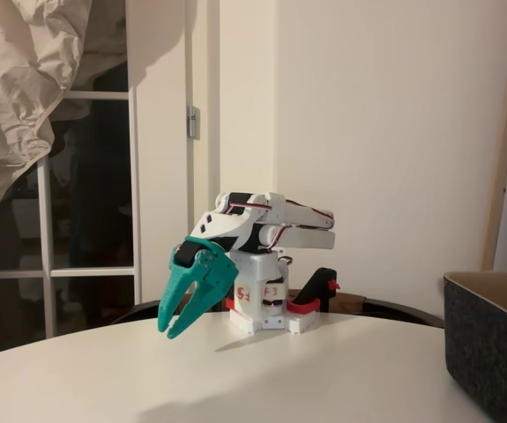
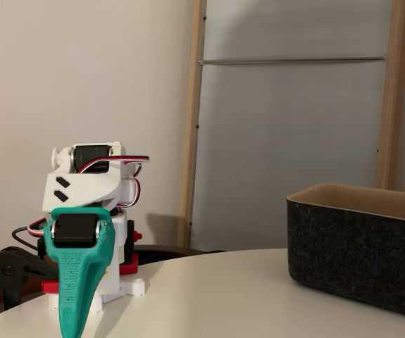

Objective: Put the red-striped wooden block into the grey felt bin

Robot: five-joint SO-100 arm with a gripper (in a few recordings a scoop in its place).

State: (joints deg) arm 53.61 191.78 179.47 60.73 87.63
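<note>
In both fixed views the white counter (image 1: 262,370) lay nearest the camera, round-edged and pale. The grey felt bin (image 1: 491,344) stood on it at the right edge of one fixed view, and in another fixed view (image 2: 360,253) it took up the right side, its dark walls straight and its tan inside showing at the rim.

Well apart from the bin, the teal end effector (image 1: 173,322) hung tip-down over the counter with its two fingers slightly apart and nothing between them; seen edge-on in another fixed view (image 2: 72,320), it looked like a single narrow blade. The white arm (image 1: 271,225) was folded low over its base (image 1: 266,304), which sat at the counter's far edge with a red-and-black clamp (image 1: 316,295) beside it.

Behind stood a pale wall (image 1: 385,115), a white door frame (image 1: 160,132) and a crumpled cloth (image 1: 24,79) at the upper left.
</note>
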